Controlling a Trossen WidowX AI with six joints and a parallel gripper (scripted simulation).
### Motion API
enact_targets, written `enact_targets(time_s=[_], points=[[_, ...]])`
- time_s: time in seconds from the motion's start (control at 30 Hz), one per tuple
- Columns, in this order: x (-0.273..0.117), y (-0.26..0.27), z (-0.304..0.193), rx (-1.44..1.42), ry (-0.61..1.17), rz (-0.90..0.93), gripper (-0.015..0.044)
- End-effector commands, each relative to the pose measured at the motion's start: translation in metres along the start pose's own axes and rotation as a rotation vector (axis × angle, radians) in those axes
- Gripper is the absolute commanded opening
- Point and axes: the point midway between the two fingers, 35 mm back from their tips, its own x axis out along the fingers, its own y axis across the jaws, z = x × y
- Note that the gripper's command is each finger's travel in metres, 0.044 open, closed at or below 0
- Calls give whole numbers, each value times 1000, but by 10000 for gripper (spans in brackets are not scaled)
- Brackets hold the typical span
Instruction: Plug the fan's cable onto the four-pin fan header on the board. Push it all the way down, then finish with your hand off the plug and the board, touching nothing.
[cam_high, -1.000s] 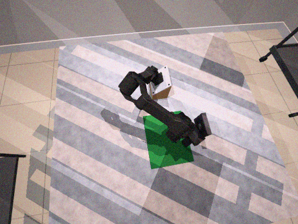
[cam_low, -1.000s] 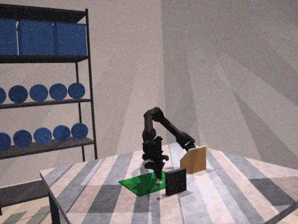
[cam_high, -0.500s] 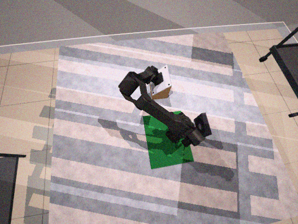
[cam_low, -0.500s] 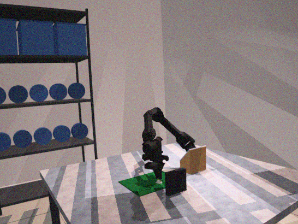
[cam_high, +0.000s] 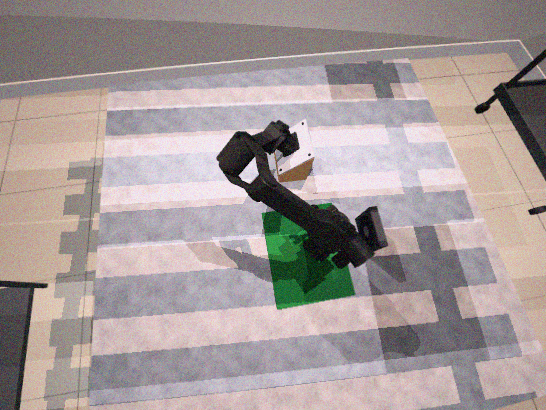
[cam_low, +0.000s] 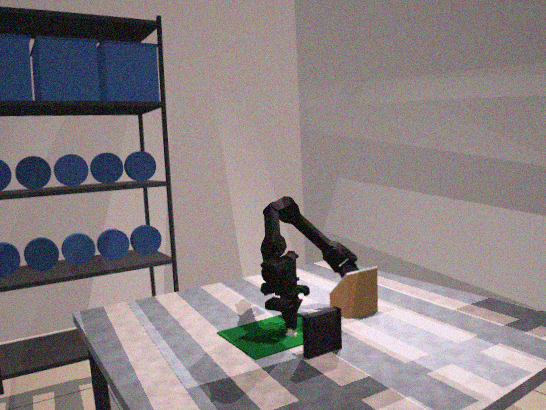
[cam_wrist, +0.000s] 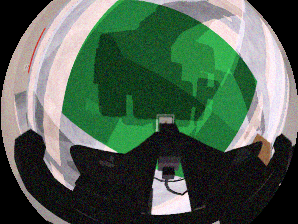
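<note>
The green board (cam_high: 287, 297) (cam_low: 255, 350) (cam_wrist: 82, 100) lies flat under the arm. My gripper (cam_low: 291, 326) (cam_wrist: 168, 136) points down over the board, its fingertips low at the pale header (cam_low: 291, 333) (cam_wrist: 165, 118). The gripper is shut on the cable's plug (cam_wrist: 168, 172), a small dark block seen in the gap between the fingers in the wrist view. A thin black cable (cam_wrist: 172, 192) curls from it. The square black fan (cam_high: 371, 227) (cam_low: 322, 332) stands upright beside the board. The fingers cover part of the header, so I cannot tell how deep the plug sits.
A wooden block with a white sloped face (cam_high: 296, 172) (cam_low: 357, 295) stands behind the board, near the arm's base; its brown side (cam_wrist: 263, 149) shows in the wrist view. A shelf rack (cam_low: 167, 210) with blue bins stands beyond the table.
</note>
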Motion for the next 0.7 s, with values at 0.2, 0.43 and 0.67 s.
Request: enact_targets(time_s=[0.2, 0.43, 0.67], points=[[2, -1, 0, -6, -4, -1, 0], [3, 0, 0, -6, -4, -1, 0], [8, 0, 0, -6, -4, -1, 0]])
